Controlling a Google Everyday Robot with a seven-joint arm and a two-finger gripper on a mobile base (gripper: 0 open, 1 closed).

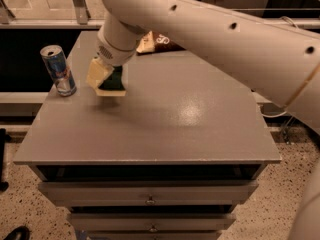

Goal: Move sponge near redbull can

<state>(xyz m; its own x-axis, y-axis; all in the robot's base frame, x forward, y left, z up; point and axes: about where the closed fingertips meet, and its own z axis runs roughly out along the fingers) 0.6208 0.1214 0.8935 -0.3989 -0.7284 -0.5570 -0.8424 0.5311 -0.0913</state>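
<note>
The redbull can [59,70], blue and silver with a silver top, stands upright near the left edge of the grey table [165,124]. My gripper [106,79] hangs from the white arm just right of the can, a short gap away. It is shut on the sponge [116,82], whose dark green top and pale yellow base show between the pale yellow fingers [98,73]. The sponge is held slightly above the tabletop, casting a shadow below it.
A brown snack bag [159,42] lies at the back of the table, partly hidden behind the arm. The table is a cabinet with drawers [150,198] below its front edge. A metal rail runs behind the table.
</note>
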